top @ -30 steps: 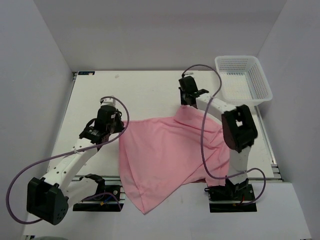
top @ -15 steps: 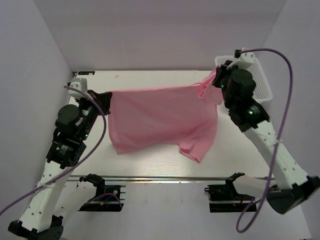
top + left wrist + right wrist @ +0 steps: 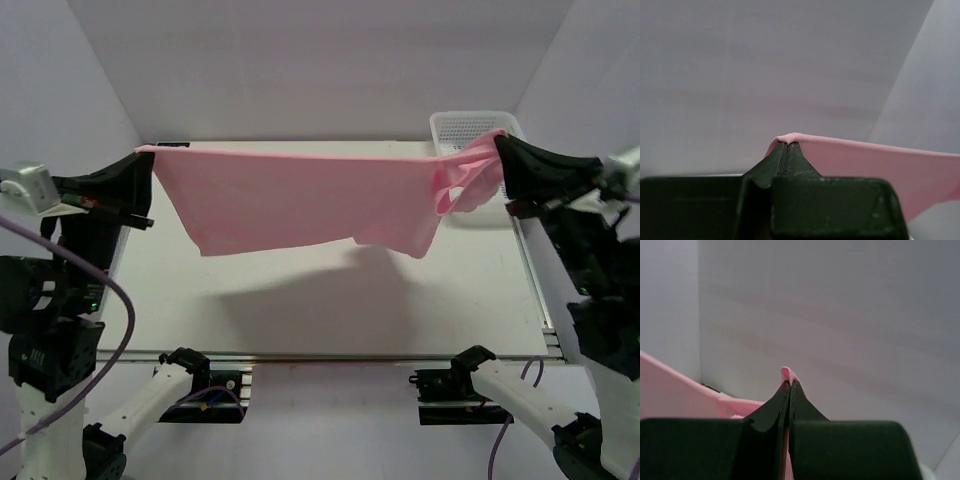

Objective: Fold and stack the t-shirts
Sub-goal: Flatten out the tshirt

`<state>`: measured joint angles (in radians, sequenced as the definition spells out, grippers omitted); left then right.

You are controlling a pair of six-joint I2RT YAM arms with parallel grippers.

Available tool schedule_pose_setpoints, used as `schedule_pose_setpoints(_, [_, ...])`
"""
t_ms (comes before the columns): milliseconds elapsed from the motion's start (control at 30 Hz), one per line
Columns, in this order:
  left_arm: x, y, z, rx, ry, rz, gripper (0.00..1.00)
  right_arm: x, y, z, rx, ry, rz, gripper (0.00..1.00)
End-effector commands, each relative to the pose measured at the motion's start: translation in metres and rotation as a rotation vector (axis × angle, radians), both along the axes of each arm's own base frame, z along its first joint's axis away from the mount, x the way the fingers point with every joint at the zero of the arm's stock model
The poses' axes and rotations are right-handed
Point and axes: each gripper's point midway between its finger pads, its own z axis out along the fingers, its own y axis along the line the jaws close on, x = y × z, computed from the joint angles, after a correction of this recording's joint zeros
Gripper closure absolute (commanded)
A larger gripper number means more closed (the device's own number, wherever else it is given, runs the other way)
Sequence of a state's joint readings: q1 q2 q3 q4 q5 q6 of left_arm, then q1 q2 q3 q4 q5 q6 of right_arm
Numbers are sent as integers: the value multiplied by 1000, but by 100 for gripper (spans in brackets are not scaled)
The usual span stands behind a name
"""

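Pink t-shirt (image 3: 300,195) stretched in air above table (image 3: 330,310); left tool (image 3: 150,160) and right tool (image 3: 500,142) each pinch one end. Far-right basket (image 3: 462,124) partly hidden behind it.

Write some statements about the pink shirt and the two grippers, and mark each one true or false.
1. The t-shirt hangs stretched between the left gripper and the right gripper. True.
2. The left gripper is open and holds nothing. False: it is shut on the t-shirt.
3. The t-shirt lies folded in the white basket. False: it hangs unfolded above the table; the white basket stands at the far right corner.
4. The right gripper pinches pink cloth. True.
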<state>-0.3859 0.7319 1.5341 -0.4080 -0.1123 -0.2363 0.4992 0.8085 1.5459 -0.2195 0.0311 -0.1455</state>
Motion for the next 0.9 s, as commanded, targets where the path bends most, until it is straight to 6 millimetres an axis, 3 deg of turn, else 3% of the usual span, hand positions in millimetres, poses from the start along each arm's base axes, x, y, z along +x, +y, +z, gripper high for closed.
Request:
schedule_pose_setpoints(0, [-15, 14, 11, 18, -15, 45, 100, -54, -5, 36, -125, -210, 62, 100])
schedule_pose_setpoints(33, [-21, 14, 13, 37, -21, 38, 100, -70, -11, 48, -133, -261, 63, 100])
schedule_pose_setpoints(67, [-36, 9, 27, 54, -73, -12, 100, -79, -8, 48, -167, -280, 88, 100])
schedule_pose_setpoints(100, [-43, 7, 31, 60, -85, -32, 100, -102, -13, 62, -159, -339, 118, 100])
schedule_pose_setpoints(200, [-61, 2, 46, 87, -134, -85, 100, -141, -11, 71, -190, -420, 212, 100])
schedule_pose_setpoints(300, [-68, 3, 52, 85, -157, -93, 100, -156, -22, 81, -164, -459, 191, 100])
schedule_pose_setpoints(400, [-67, 5, 50, 83, -146, -84, 100, -148, -26, 84, -148, -476, 146, 100])
schedule_pose_setpoints(467, [-53, 7, 43, 76, -108, -48, 100, -127, -20, 74, -161, -438, 125, 100])
schedule_pose_setpoints(500, [-36, 2, 35, 85, -69, -39, 100, -116, -15, 71, -167, -422, 122, 100])
schedule_pose_setpoints(533, [-20, 1, 24, 87, -32, -17, 100, -89, -1, 49, -200, -360, 129, 100])
schedule_pose_setpoints(600, [4, -1, 9, 88, 17, 17, 100, -70, 7, 42, -205, -355, 116, 100])
schedule_pose_setpoints(633, [30, -4, -13, 97, 89, 53, 100, -41, 22, 17, -245, -290, 125, 100])
schedule_pose_setpoints(700, [58, -4, -36, 88, 159, 112, 100, -2, 38, -9, -276, -233, 106, 100])
schedule_pose_setpoints(800, [121, 2, -109, 122, 355, 274, 100, 68, 61, -80, -365, -77, 65, 100])
schedule_pose_setpoints(833, [139, 2, -141, 139, 427, 316, 100, 90, 68, -92, -374, -55, 43, 100])
schedule_pose_setpoints(867, [153, 0, -162, 155, 478, 344, 100, 116, 76, -133, -415, 33, 36, 100])
